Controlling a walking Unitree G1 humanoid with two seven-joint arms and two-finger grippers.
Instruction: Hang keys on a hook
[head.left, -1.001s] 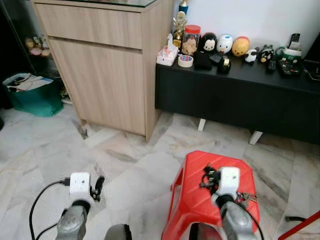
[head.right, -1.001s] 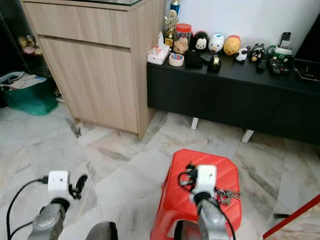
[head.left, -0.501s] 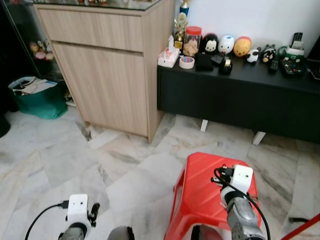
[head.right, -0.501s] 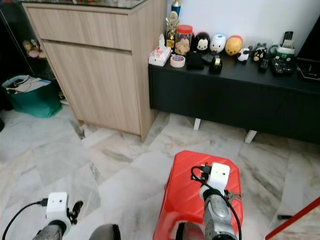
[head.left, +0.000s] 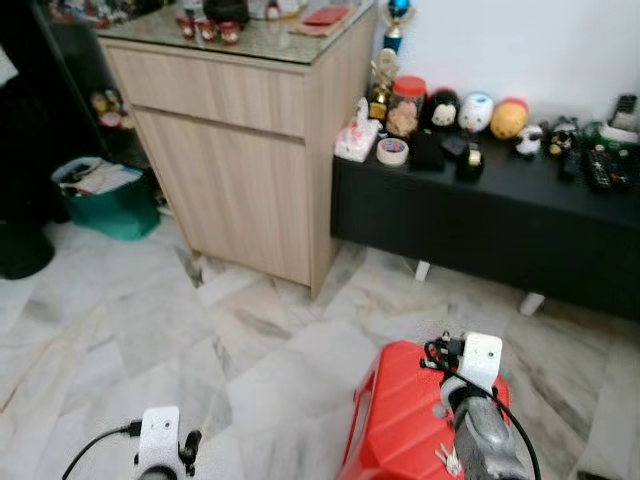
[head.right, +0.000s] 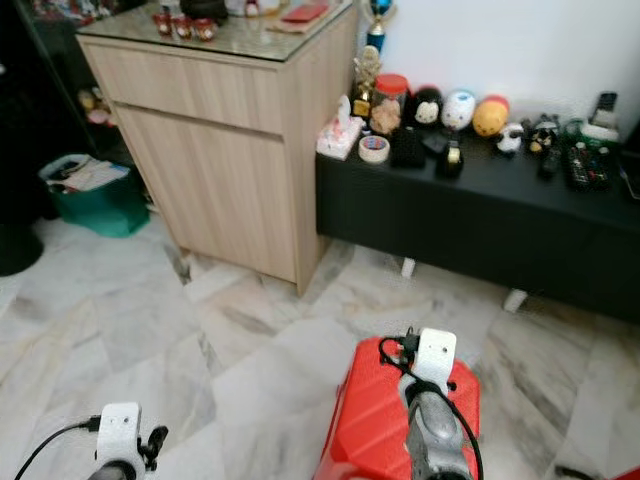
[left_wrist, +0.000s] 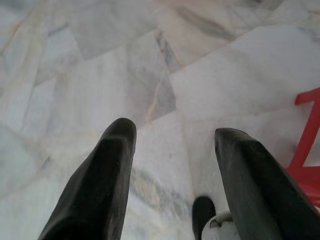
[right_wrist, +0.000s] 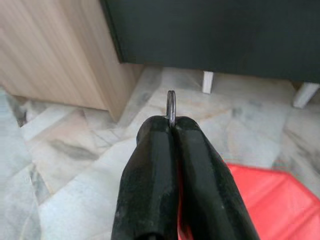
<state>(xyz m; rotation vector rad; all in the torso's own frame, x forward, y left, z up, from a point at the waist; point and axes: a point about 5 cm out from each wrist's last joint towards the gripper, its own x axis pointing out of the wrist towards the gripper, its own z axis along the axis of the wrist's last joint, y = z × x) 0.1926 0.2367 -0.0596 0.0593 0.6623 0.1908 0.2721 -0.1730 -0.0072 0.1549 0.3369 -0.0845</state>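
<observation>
My right gripper (right_wrist: 172, 124) is shut on a thin metal key ring (right_wrist: 171, 106) that stands up between its fingertips. In the left eye view this gripper (head.left: 438, 353) hovers over a red plastic stool (head.left: 395, 425), and a few keys (head.left: 447, 458) dangle below the wrist. My left gripper (left_wrist: 172, 137) is open with nothing between its fingers, held low over the marble floor to the left of the stool (left_wrist: 307, 150); it sits at the bottom edge of the left eye view (head.left: 187, 446).
A light wooden cabinet (head.left: 240, 150) stands ahead on the left. Beside it a low black sideboard (head.left: 500, 220) carries figurines, a tape roll and remote controls. A green bin (head.left: 105, 200) sits at the far left. Marble floor (head.left: 200, 330) lies between me and the furniture.
The camera has tilted up, so the cabinet top now shows. The left arm has sunk lower in the picture. The keys have left the stool top and hang under the shut right gripper.
</observation>
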